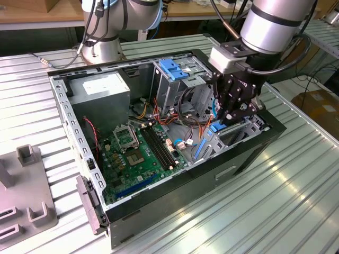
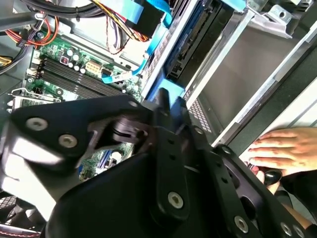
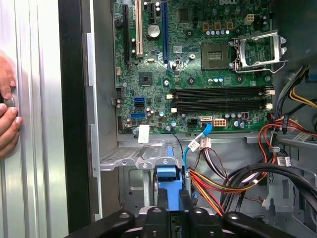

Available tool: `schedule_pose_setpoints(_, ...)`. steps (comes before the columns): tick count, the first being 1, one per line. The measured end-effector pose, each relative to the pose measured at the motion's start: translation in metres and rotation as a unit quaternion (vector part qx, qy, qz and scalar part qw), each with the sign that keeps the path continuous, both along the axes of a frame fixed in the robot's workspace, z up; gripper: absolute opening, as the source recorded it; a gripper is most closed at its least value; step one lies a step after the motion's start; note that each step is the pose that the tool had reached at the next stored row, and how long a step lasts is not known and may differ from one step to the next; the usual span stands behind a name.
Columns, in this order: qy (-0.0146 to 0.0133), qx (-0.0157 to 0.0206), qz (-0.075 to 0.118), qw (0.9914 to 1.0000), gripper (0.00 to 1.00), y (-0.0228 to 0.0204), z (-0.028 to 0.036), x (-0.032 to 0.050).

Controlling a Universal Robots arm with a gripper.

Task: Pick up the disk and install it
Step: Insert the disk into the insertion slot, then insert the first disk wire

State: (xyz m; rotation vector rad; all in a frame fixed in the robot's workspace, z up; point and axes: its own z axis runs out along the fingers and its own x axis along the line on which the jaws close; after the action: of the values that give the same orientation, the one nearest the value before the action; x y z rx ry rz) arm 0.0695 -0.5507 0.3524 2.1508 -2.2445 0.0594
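The gripper (image 1: 226,121) hangs inside the open computer case (image 1: 175,203), over the drive cage (image 1: 235,138). Its fingers are closed narrowly on the blue carrier rail of the disk (image 3: 171,179), which stands edge-on at the mouth of that cage and looks partly entered rather than seated. I judge this to be the insertion itself. It goes well only if the disk stays square to the drive cage walls, so that the rails slide rather than bind. The push should run straight along the slot, with steady, light force until the carrier latches. The bundle of red, yellow and black power cables (image 3: 225,181) and the thin blue data cable (image 3: 197,141) lie just beside the cage and could snag a finger or be pinched. A person's hand (image 3: 7,116) rests outside the case wall, on the side near the drive cage, so motion should be slow.
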Motion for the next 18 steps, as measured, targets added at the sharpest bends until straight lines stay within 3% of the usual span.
schedule_pose_setpoints(3,0.0,-0.0001,0.0,1.0,0.11,0.0,0.0,0.0038)
schedule_pose_setpoints(18,0.0,-0.0001,0.0,1.0,0.11,0.0,0.0,0.0041)
